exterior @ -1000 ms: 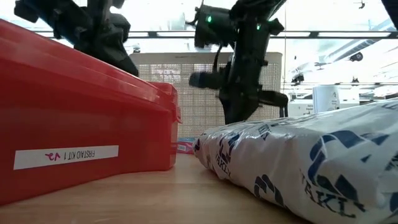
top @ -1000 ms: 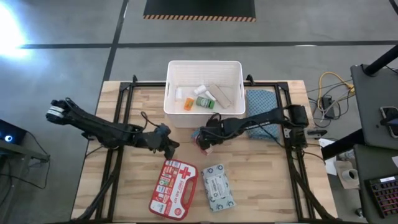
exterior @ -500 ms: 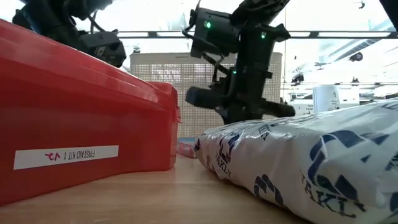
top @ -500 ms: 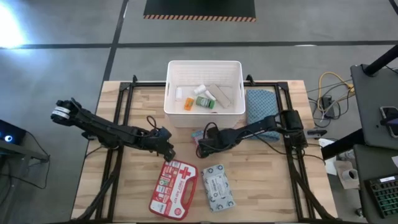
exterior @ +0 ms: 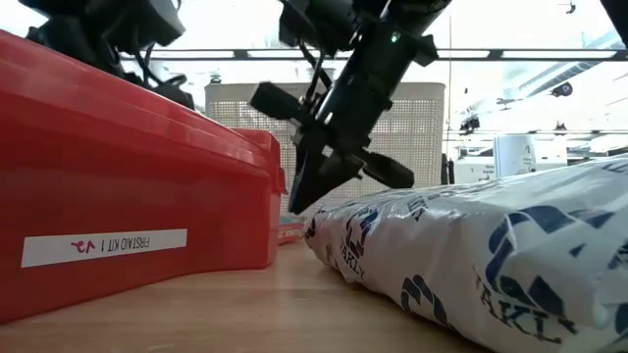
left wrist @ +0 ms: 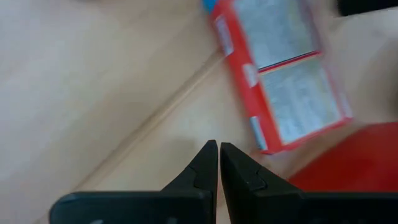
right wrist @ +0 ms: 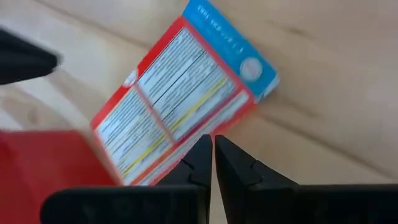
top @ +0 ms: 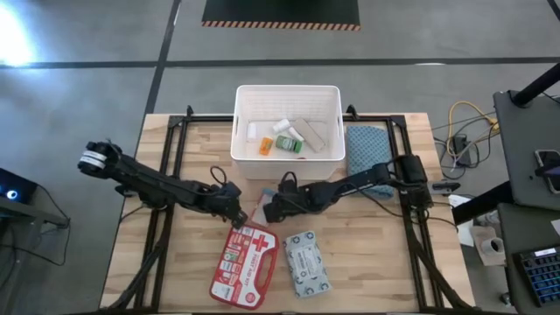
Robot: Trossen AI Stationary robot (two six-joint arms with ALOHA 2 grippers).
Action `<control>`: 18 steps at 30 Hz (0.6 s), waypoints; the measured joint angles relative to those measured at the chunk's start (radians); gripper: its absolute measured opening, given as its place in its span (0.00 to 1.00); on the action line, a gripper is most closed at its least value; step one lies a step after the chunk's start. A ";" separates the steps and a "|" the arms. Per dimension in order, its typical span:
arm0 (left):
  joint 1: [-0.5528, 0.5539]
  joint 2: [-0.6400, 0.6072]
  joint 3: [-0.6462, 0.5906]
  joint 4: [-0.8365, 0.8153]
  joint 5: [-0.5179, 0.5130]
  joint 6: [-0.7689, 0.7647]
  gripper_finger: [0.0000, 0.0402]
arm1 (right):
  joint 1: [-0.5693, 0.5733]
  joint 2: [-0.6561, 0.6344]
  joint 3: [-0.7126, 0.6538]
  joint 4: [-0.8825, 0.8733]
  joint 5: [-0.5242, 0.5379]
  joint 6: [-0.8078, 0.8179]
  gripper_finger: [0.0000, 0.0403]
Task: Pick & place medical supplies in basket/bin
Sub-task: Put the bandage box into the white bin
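Observation:
The small red-white box (right wrist: 180,106) lies flat on the wood between both grippers and also shows in the left wrist view (left wrist: 280,81). My right gripper (right wrist: 213,143) is shut, its tips over the box's edge, slanting down (exterior: 299,201). My left gripper (left wrist: 219,149) is shut and hovers over bare wood just left of the box (top: 236,214). The red first-aid case (top: 245,262) and the grey-white wipes pack (top: 308,262) lie flat near the near edge. The white basket (top: 287,92) at the far edge holds a green bottle (top: 288,143), white rolls and an orange piece. My right gripper's shut fingertips (right wrist: 202,152) stand over the long edge of the small box (right wrist: 186,140), coming slanting from above and from the table's right. Whether they touch it I cannot tell. The box lies flat on the table.
A blue folded cloth (top: 367,149) lies right of the basket. Black frame rails (top: 166,166) run along the table's left and right sides. Bare wood lies left of the first-aid case and right of the wipes pack.
My right gripper has moved toward the table's left and near edge, over the small box, at about the same height, and still slants downward. My left gripper has edged toward the near edge, closer to the first-aid case.

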 joint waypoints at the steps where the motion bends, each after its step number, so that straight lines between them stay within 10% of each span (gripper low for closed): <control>1: 0.000 0.012 0.000 0.001 0.002 -0.023 0.00 | 0.006 -0.003 0.000 0.000 -0.001 0.015 0.03; 6: 0.000 0.004 0.002 0.060 0.001 0.001 0.02 | 0.038 -0.008 0.000 0.008 -0.032 0.062 0.08; 18: 0.006 -0.016 -0.011 0.168 -0.039 0.030 0.33 | 0.065 -0.007 -0.015 0.070 0.004 0.172 0.56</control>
